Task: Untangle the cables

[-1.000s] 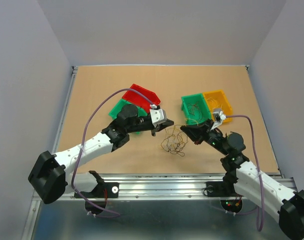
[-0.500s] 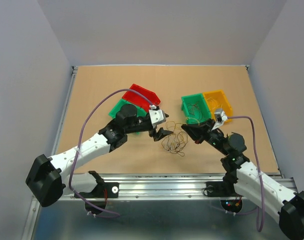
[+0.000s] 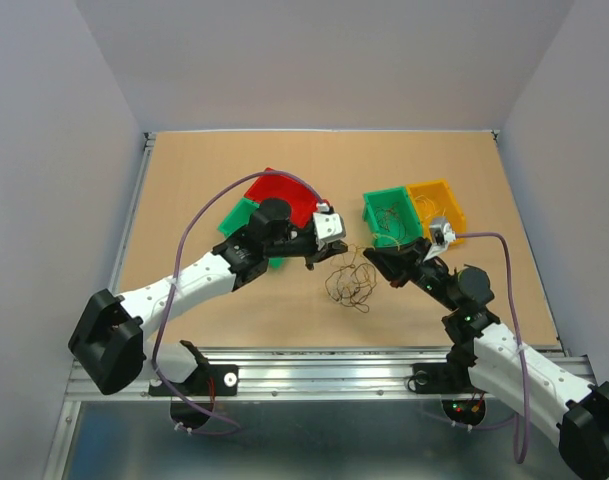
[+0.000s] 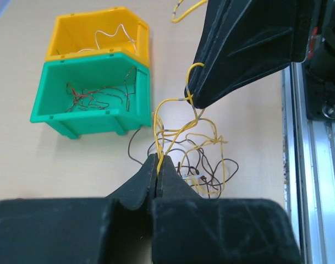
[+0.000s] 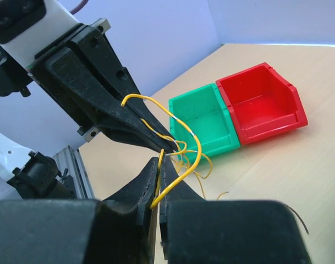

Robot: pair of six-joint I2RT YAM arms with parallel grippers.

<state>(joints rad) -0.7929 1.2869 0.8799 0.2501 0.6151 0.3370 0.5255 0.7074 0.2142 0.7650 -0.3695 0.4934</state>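
Observation:
The cables are a small tangle (image 3: pixel 349 283) of thin yellow and dark wires between my two grippers; part rests on the table and strands rise to both grippers. In the left wrist view the tangle (image 4: pixel 197 162) hangs just past my left gripper (image 4: pixel 158 162), which is shut on a yellow wire. My right gripper (image 5: pixel 159 163) is shut on a yellow wire too. The two gripper tips nearly meet, left (image 3: pixel 346 250) and right (image 3: pixel 369 258). The yellow wire (image 5: pixel 192 140) loops between them.
A green bin (image 3: pixel 389 215) holding dark and red wires and a yellow bin (image 3: pixel 436 205) with a whitish wire stand behind the right gripper. A red bin (image 3: pixel 279 195) and another green bin (image 3: pixel 246 215) stand behind the left arm, partly hidden. An aluminium rail (image 3: pixel 334 365) runs along the near edge.
My left arm has moved only a little, its gripper staying just short of the right gripper's tip. The tangle is about where it was. The right arm has barely moved.

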